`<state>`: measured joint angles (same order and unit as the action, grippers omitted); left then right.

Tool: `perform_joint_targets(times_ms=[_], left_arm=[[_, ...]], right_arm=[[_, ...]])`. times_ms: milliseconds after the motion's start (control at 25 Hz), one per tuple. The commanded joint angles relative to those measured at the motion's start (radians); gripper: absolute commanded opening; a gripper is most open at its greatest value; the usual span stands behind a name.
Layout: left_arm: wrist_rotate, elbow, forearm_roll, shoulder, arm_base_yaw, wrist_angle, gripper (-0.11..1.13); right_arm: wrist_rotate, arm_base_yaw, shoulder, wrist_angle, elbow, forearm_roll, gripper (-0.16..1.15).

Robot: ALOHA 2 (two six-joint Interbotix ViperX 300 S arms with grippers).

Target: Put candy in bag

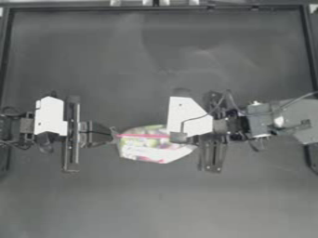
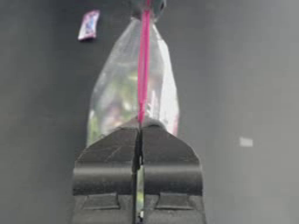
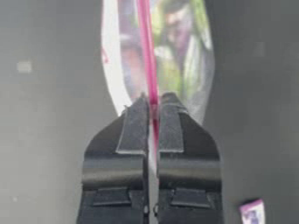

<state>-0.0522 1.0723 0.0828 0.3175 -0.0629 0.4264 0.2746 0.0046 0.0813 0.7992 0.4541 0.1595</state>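
Observation:
The clear bag point(image 1: 149, 146) with colourful sweets inside hangs stretched between both grippers at mid-table. My left gripper point(image 1: 115, 135) is shut on the left end of its pink-red strip point(image 1: 142, 135). My right gripper point(image 1: 177, 136) is shut on the strip's right end. In the left wrist view the jaws point(image 2: 140, 124) pinch the strip and the bag point(image 2: 123, 96) runs away to the right gripper point(image 2: 147, 6). The candy point(image 2: 88, 25), a small white and purple wrapped piece, lies on the table beside the right gripper, outside the bag. It also shows in the right wrist view, candy point(image 3: 253, 213), near the gripper point(image 3: 153, 103). In the top view the candy is hidden.
The table's metal frame point(image 1: 155, 7) runs along the far edge and both sides. A small pale speck point(image 2: 246, 141) lies on the dark surface beside the bag. Dark table stretches in front of and behind the arms.

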Motion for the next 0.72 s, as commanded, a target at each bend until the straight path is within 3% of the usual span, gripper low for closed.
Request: perform_joint_targets(times_ms=[40, 720], left_arm=[[-0.002, -0.005, -0.002, 0.038, -0.002, 0.003, 0.04], [-0.002, -0.002, 0.0, 0.037, -0.009, 0.003, 0.04]], right_arm=[[0.017, 0.0, 0.044, 0.026, 0.026, 0.0, 0.06], [0.132, -0.002, 0.156, 0.048, 0.152, 0.025, 0.06]])
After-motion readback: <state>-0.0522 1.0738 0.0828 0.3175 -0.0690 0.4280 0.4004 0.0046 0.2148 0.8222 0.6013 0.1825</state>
